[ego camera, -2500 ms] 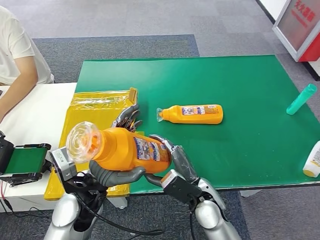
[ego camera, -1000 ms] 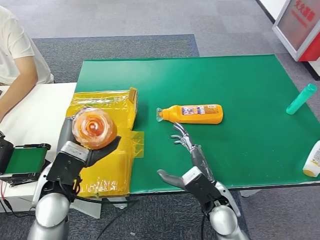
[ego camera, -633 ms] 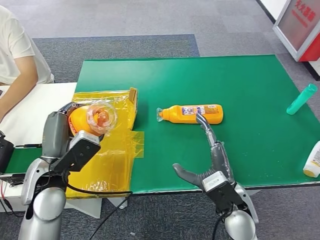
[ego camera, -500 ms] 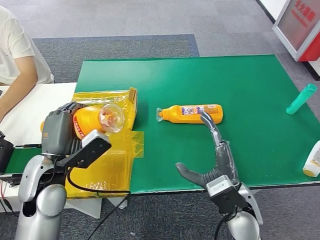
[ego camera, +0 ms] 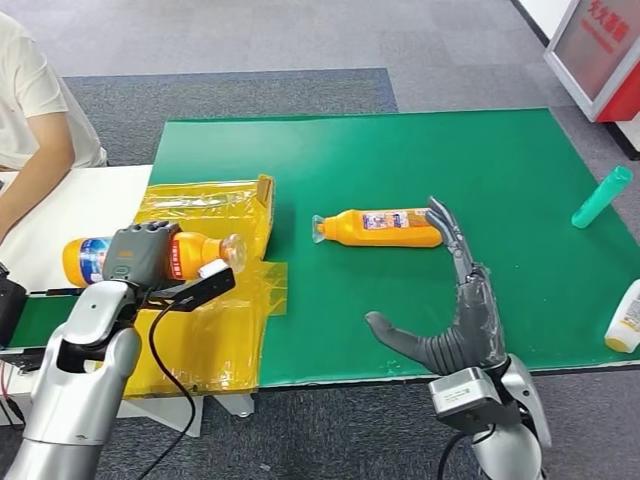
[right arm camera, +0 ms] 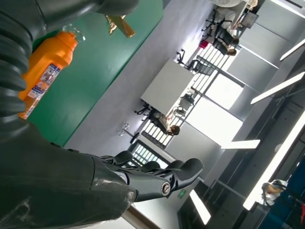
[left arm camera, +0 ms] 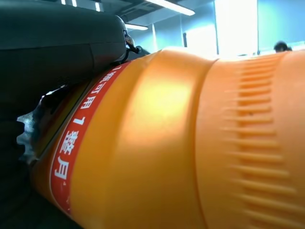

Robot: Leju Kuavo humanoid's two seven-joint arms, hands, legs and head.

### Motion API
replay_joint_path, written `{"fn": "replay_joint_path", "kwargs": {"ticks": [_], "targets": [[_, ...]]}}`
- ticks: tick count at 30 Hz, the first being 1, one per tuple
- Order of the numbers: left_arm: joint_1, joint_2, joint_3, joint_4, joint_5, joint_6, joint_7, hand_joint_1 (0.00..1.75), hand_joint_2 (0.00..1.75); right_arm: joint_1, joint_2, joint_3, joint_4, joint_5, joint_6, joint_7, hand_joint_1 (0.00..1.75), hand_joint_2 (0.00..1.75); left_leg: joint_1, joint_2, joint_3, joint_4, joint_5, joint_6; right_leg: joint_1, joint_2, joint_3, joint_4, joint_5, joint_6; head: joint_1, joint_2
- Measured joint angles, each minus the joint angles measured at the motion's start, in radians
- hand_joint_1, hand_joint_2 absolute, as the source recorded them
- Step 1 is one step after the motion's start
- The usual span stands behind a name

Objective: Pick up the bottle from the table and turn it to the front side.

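Over the yellow plastic sheet (ego camera: 226,300) at the bench's (ego camera: 453,150) left end, head view: left robot hand (ego camera: 140,255) clamped around an orange bottle (ego camera: 90,258), held level, clear cap toward the green mat, base toward the white side table (ego camera: 75,215). Farther right, right robot hand (ego camera: 453,310) raised above the mat, fingers spread and thumb out, holding nothing, fingertips just at the base end of a second orange bottle (ego camera: 381,228) lying flat, cap pointing left; touching or just short, cannot tell. Also on the mat: a teal tube (ego camera: 601,198) far right, a white bottle (ego camera: 625,320) at the right edge. Person's sleeve and arm (ego camera: 34,120) at the upper left.

Left wrist view: orange bottle (left arm camera: 179,143) pressed close against the lens, red label band with white characters, ribbed section beyond, dark fingers (left arm camera: 54,43) wrapped over it.

Right wrist view: right robot hand (right arm camera: 151,179) with fingers extended and apart, nothing between them; second orange bottle (right arm camera: 45,71) on the green surface behind.

Judged step: one bottle lifted and carried aside, reach toward the next bottle under way. Next move likely calls for lowering the right robot hand over the lying bottle's body, closing around its middle, lifting clear, then rolling until the front label faces up.
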Motion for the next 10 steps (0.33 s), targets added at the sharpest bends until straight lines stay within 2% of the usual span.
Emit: {"fn": "replay_joint_path", "kwargs": {"ticks": [5, 10], "targets": [[-0.011, 0.013, 0.002, 0.113, 0.005, 0.001, -0.063, 1.75, 1.75, 0.003, 0.000, -0.002, -0.002, -0.002, -0.002, -0.016, 0.00, 1.75, 0.000, 0.000, 0.000, 0.000, 0.000, 0.000, 0.000, 0.000, -0.001, 0.000, 0.000, 0.000, 0.000, 0.000], [-0.006, -0.001, 0.016, 0.159, 0.093, 0.002, -0.102, 1.75, 1.75, 0.009, 0.000, -0.006, -0.002, -0.031, 0.000, -0.032, 0.00, 1.75, 0.000, 0.000, -0.001, 0.000, 0.000, 0.000, 0.000, 0.000, -0.001, 0.000, 0.000, 0.000, 0.000, 0.000]]}}
